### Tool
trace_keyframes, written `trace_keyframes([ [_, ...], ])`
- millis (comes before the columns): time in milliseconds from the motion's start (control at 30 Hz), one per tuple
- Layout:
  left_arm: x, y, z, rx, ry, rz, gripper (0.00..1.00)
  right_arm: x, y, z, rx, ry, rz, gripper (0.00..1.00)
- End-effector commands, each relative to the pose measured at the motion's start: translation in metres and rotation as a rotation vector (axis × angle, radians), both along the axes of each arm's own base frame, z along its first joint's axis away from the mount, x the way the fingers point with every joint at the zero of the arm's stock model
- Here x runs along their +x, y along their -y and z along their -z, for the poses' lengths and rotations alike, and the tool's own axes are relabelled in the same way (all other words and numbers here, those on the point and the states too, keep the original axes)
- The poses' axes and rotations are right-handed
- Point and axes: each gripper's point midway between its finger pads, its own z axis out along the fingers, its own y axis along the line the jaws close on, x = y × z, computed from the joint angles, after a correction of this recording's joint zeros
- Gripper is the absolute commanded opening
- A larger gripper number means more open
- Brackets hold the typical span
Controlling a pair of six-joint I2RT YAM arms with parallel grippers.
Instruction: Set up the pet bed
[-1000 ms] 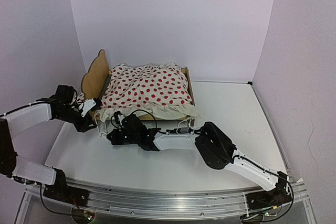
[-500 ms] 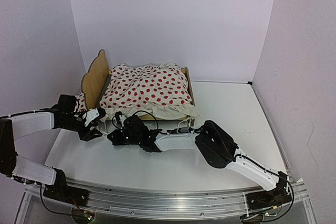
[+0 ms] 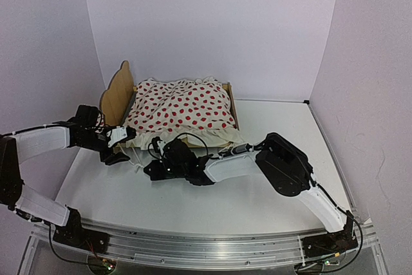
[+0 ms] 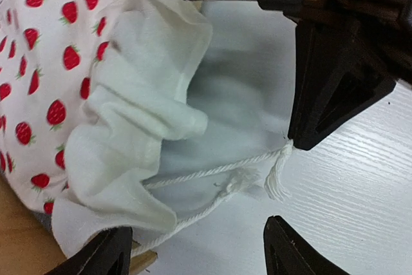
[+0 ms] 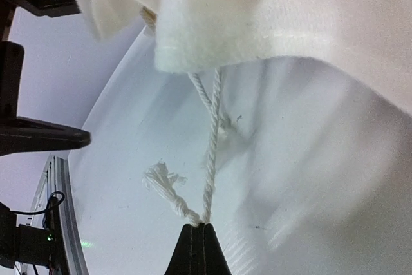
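Note:
The pet bed stands at the back left, its wavy plywood headboard on the left. A white red-dotted blanket covers it, and the ruffle hangs over the near rail. Two white strings run out from under the ruffle onto the table. My right gripper is shut on one string just behind its frayed end, at the fingertips. My left gripper hovers at the bed's near left corner, open, with the strings lying between its fingers, untouched.
White tabletop spreads right of the bed and in front of it. Purple walls close in at the back and both sides. The right arm stretches across the table's middle, in front of the bed. A bare wooden corner of the frame shows under the blanket.
My left gripper dipped toward the table, then came up beside the bed's near left corner. My right gripper slid right, drawing the string with it.

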Motion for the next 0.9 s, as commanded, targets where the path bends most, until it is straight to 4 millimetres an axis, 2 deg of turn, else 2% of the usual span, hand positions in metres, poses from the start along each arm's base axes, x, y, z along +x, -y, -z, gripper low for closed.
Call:
trace_keyframes([
  [0,-0.029,0.000,0.033,0.113,-0.115,0.183,0.73,-0.005,0.002,-0.048,0.083,0.038,-0.009,0.00],
  [67,-0.043,0.001,0.046,0.127,-0.127,0.254,0.76,-0.005,0.003,-0.046,0.081,0.039,-0.008,0.00],
  [300,-0.012,0.003,0.056,0.181,0.012,0.229,0.79,-0.004,0.004,-0.048,0.087,0.043,-0.001,0.00],
  [433,-0.005,0.003,0.066,0.216,0.046,0.245,0.80,-0.005,0.004,-0.050,0.088,0.054,-0.010,0.00],
  [533,-0.002,0.007,0.075,0.219,0.033,0.245,0.78,-0.004,0.004,-0.051,0.085,0.064,-0.007,0.00],
  [700,0.016,0.007,0.081,0.207,-0.025,0.171,0.68,0.000,0.006,-0.050,0.082,0.070,0.001,0.00],
  [867,0.028,0.005,0.081,0.204,-0.125,0.132,0.68,0.009,0.006,-0.051,0.087,0.076,0.012,0.00],
])
